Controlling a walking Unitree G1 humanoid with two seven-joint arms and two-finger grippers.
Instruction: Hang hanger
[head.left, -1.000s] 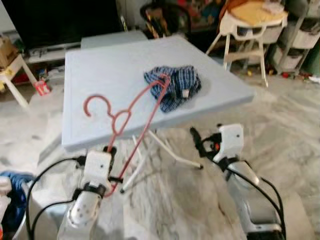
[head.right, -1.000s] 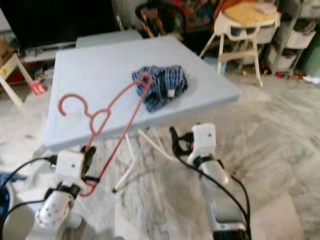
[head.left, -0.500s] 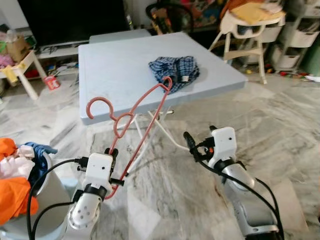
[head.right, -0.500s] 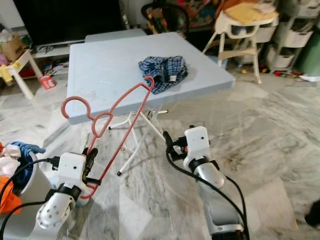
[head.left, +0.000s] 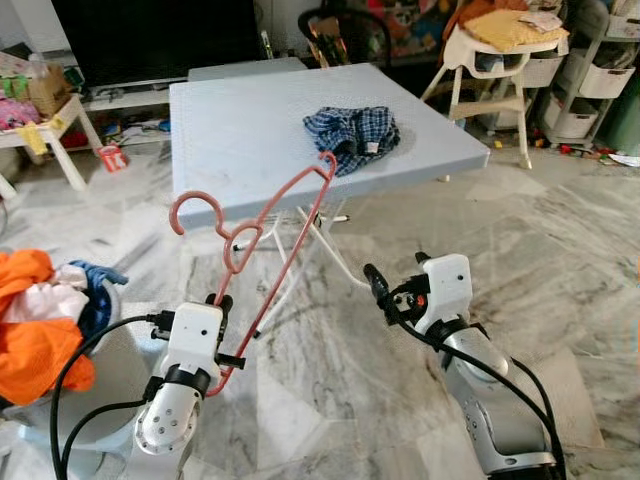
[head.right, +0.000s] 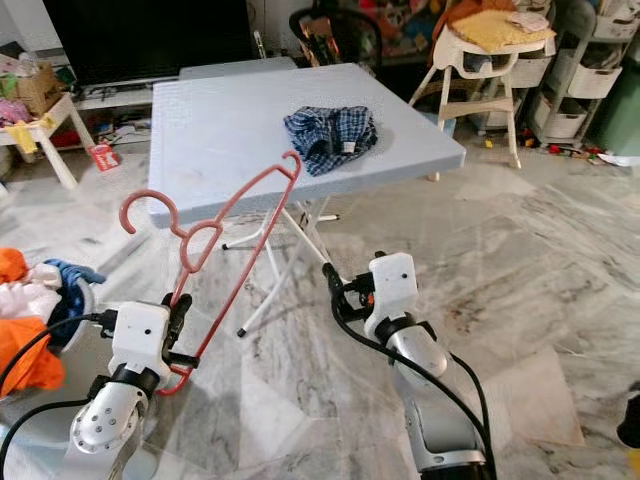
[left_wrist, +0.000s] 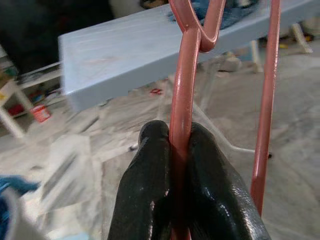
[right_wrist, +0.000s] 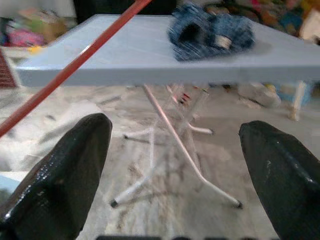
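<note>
- As far as we can judge, the task is partway along: the pink hanger (head.left: 268, 235) is in our grasp, but no rail or rod to hang it on can be made out.
- Our left gripper (left_wrist: 176, 165) has its fingers pinched tight on one of the hanger's arms, near the corner; the hanger rises up and forward from there, with its hook (head.left: 190, 210) in the air in front of the blue table (head.left: 240, 140).
- Our right gripper (right_wrist: 175, 165) has its fingers spread wide with nothing between them, held low above the marble floor (head.left: 560, 260) and facing the table's legs.
- A blue checked garment (head.left: 352, 135) lies crumpled on the tabletop, apart from the hanger; whether it belongs to the job we cannot tell.
- A basket of laundry (head.left: 40, 320) sits to our left.
- What we reckon is left: finding a hanging place, carrying the hanger there, setting the hook over it and letting go.
</note>
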